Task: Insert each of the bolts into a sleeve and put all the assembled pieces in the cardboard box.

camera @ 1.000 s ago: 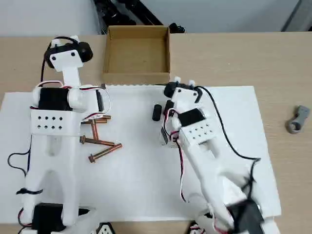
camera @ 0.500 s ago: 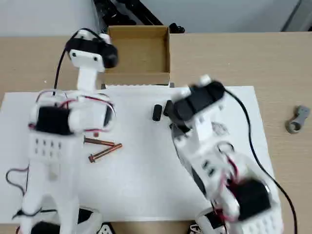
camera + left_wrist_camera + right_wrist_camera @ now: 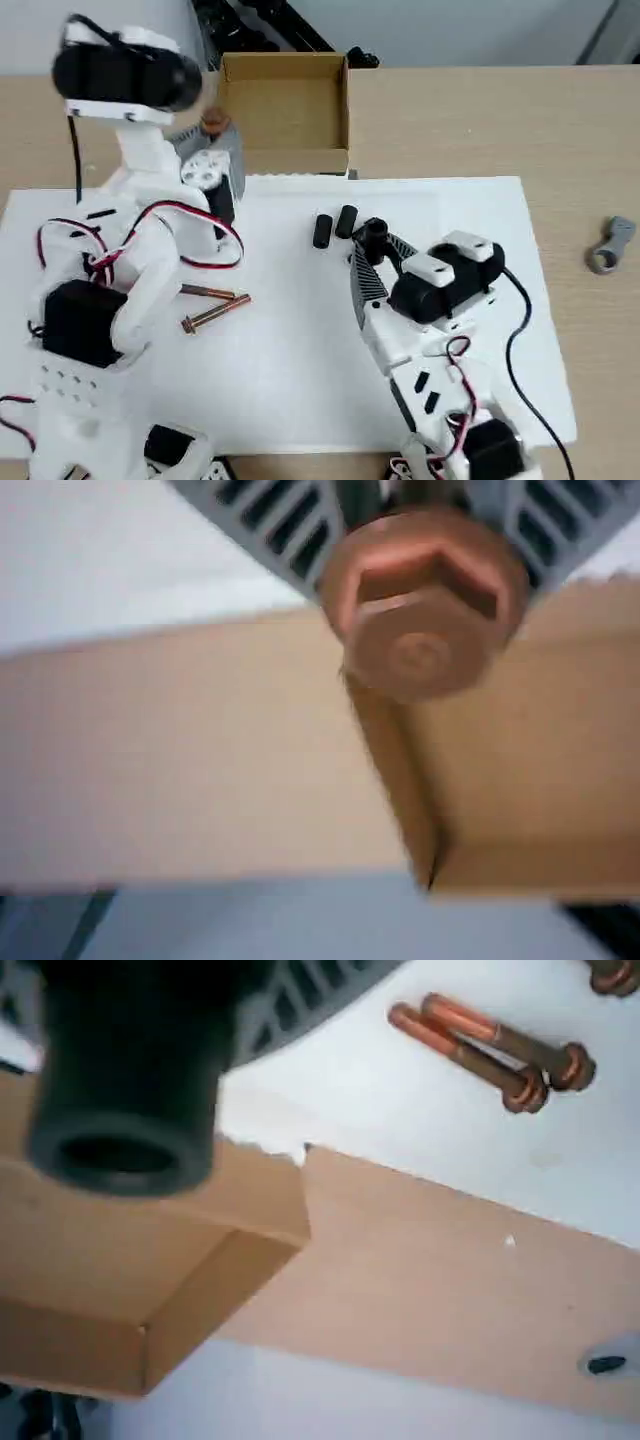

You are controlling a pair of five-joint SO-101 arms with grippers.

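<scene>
My left gripper (image 3: 211,133) is raised over the cardboard box's (image 3: 280,158) left front corner, shut on a copper bolt (image 3: 211,122). In the left wrist view the bolt's hex head (image 3: 425,600) sits between the grey fingers (image 3: 560,525), with the box wall (image 3: 200,760) beyond. My right gripper (image 3: 372,243) hangs over the white mat, shut on a black sleeve (image 3: 375,231). That sleeve's open end (image 3: 125,1100) faces the right wrist camera. At least three bolts (image 3: 212,303) and two sleeves (image 3: 333,226) lie on the mat.
A white mat (image 3: 480,210) covers the table's middle. A grey part (image 3: 610,245) lies on the bare wood at the far right. Dark gear sits behind the box. In the right wrist view two bolts (image 3: 490,1050) lie side by side beyond the box corner (image 3: 150,1290).
Both arms have risen off the mat. The left one carried a bolt up toward the box's left corner. The right one lifted a sleeve and drew back toward the front.
</scene>
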